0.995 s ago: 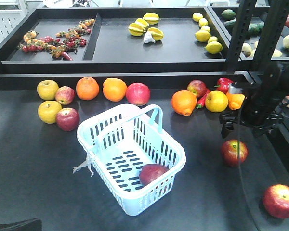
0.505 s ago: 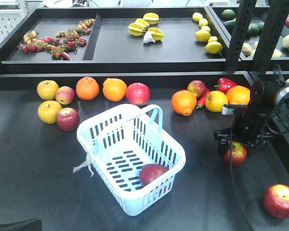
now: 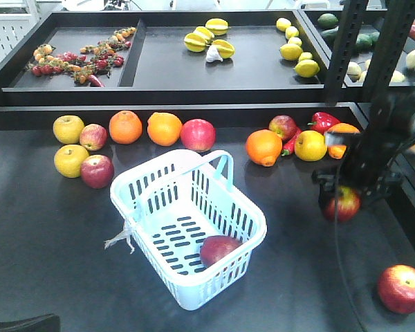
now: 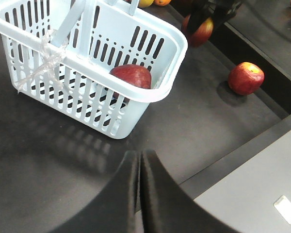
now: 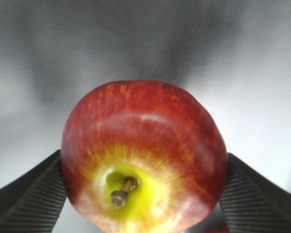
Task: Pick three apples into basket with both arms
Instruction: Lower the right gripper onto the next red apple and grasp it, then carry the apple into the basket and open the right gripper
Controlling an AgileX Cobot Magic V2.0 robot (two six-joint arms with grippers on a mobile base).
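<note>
The pale blue basket [image 3: 257, 220] stands mid-table with one dark red apple [image 3: 219, 249] lying in its near corner. To its right, my right gripper [image 3: 344, 199] is shut on a second red apple [image 3: 343, 205], held just above the table. In the right wrist view this held apple [image 5: 143, 145] fills the space between both fingers [image 5: 34, 199], stem end facing the camera. Another red apple [image 3: 402, 288] lies on the table at the near right. My left gripper [image 4: 139, 162] is shut and empty, hovering in front of the basket [image 4: 153, 94], whose apple [image 4: 131, 76] shows behind the rim.
Yellow apples [image 3: 69, 128], oranges [image 3: 164, 128], more red apples [image 3: 198, 134] and a red pepper [image 3: 322, 121] line the table's back edge. A raised shelf [image 3: 194, 93] with fruit sits behind. Black uprights [image 3: 346, 48] stand at the right. The table's near edge [image 4: 242, 155] is close to my left gripper.
My right gripper came down over the apple on the table, shut on it, and has raised it slightly. The basket and the other apples have not moved.
</note>
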